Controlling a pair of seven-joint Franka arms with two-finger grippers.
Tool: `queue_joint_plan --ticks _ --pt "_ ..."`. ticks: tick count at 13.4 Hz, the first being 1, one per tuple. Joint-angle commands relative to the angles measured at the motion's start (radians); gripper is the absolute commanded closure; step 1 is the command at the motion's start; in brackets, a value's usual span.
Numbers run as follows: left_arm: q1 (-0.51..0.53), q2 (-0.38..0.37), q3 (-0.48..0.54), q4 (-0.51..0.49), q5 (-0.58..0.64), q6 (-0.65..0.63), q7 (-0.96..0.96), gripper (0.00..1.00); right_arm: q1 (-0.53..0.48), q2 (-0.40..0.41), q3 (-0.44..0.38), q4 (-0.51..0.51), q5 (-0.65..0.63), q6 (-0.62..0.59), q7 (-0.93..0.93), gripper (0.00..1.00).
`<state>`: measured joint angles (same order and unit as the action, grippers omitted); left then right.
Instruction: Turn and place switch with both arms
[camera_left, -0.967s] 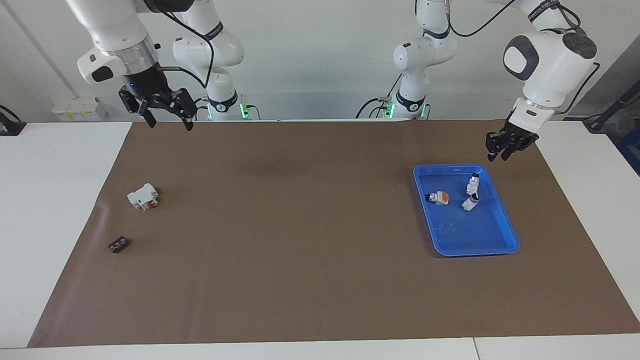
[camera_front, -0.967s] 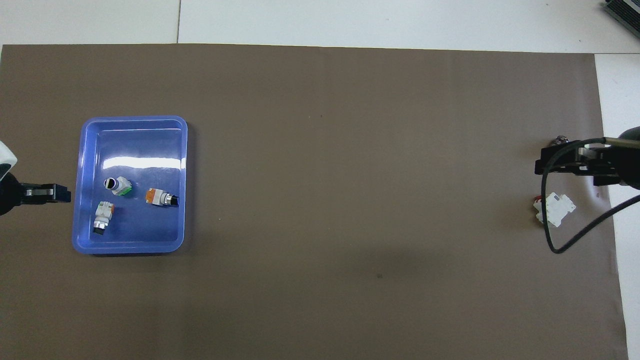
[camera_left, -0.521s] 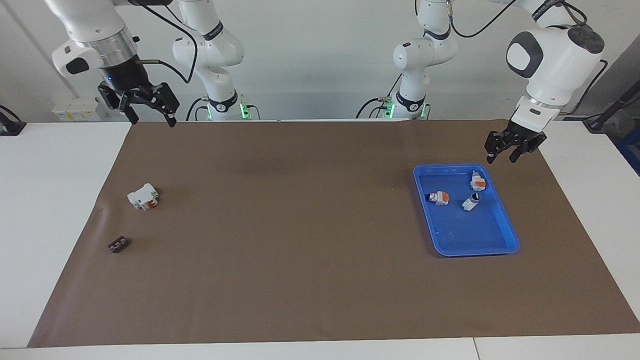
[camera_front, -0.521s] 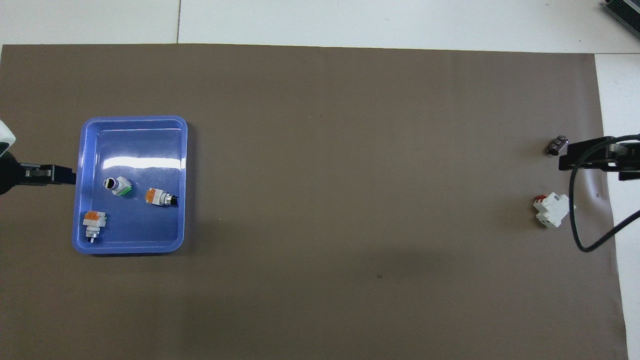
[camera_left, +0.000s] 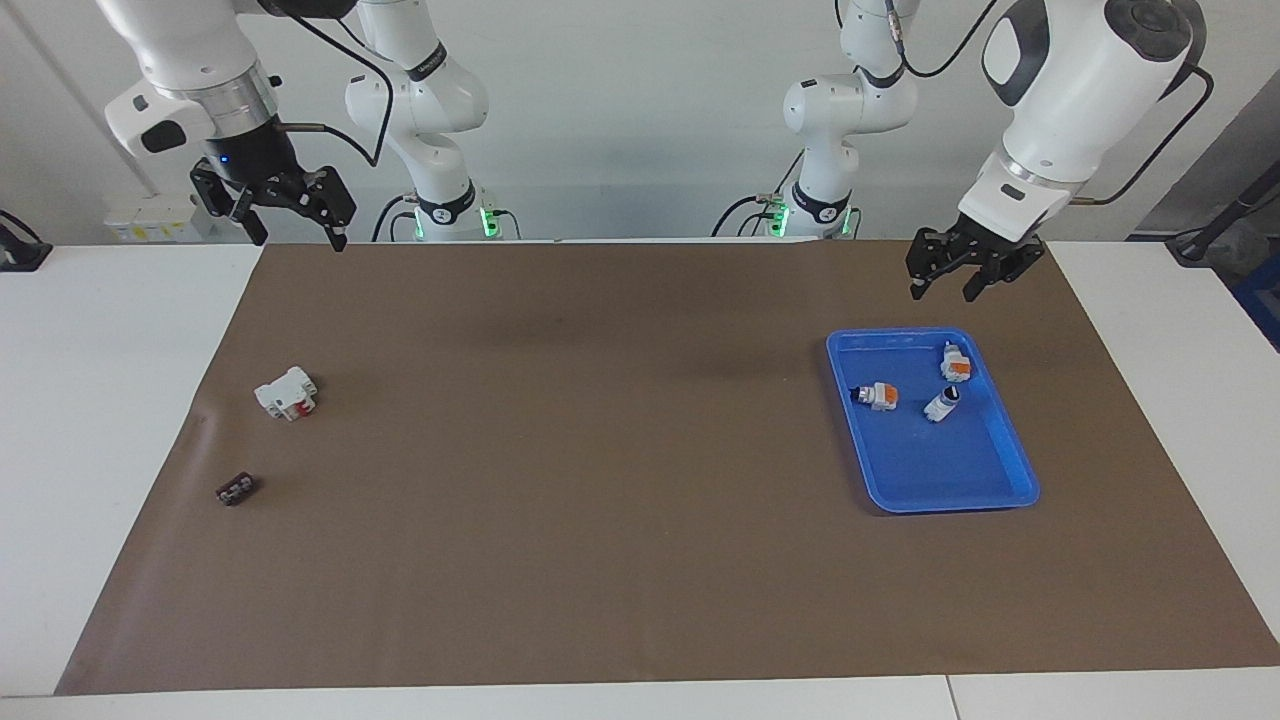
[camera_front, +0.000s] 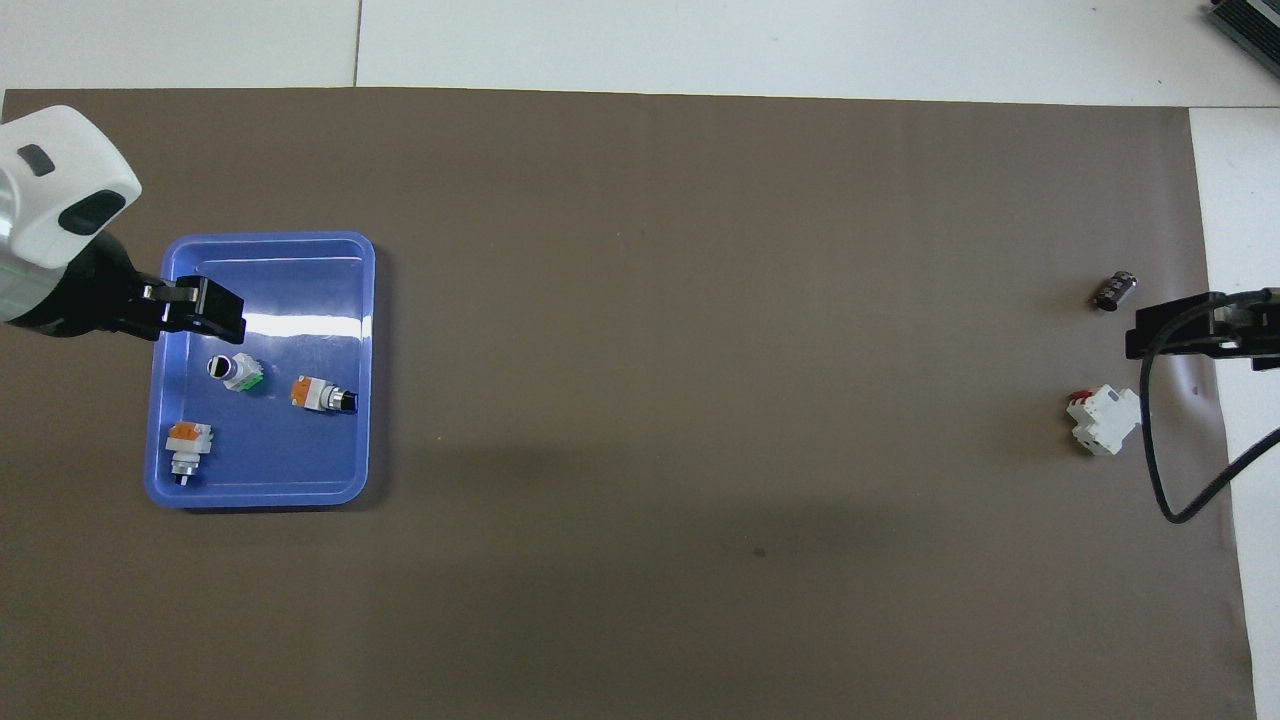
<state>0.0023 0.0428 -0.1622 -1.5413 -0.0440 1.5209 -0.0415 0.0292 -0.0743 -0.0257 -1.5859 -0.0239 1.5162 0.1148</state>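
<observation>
Hovering at the tray (camera_left: 1010, 440) rim, left gripper (camera_left: 944, 279) apart, right gripper (camera_left: 290, 225) apart at mat (camera_left: 600, 500) edge

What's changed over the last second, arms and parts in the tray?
The left gripper let go of a switch, which now lies in the blue tray, then rose and swung over the tray's robot-side rim. The right gripper drifted away from the white block toward its own table edge, empty. The other two tray parts, white block and small black part stayed put.
</observation>
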Motion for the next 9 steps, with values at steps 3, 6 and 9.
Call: queue_joint_plan --ticks 3,6,9 --pt "-0.025 0.071 0.013 0.199 0.018 -0.189 -0.038 0.09 0.005 0.001 -0.002 -0.012 0.010 -0.002 0.020 0.00" --pt "-0.027 0.049 0.009 0.191 0.021 -0.165 -0.040 0.00 0.005 0.001 -0.002 -0.014 0.010 -0.002 0.014 0.00" --pt "-0.024 0.009 0.012 0.115 0.020 -0.107 -0.038 0.00 0.002 0.001 -0.003 -0.014 0.010 -0.004 0.014 0.00"
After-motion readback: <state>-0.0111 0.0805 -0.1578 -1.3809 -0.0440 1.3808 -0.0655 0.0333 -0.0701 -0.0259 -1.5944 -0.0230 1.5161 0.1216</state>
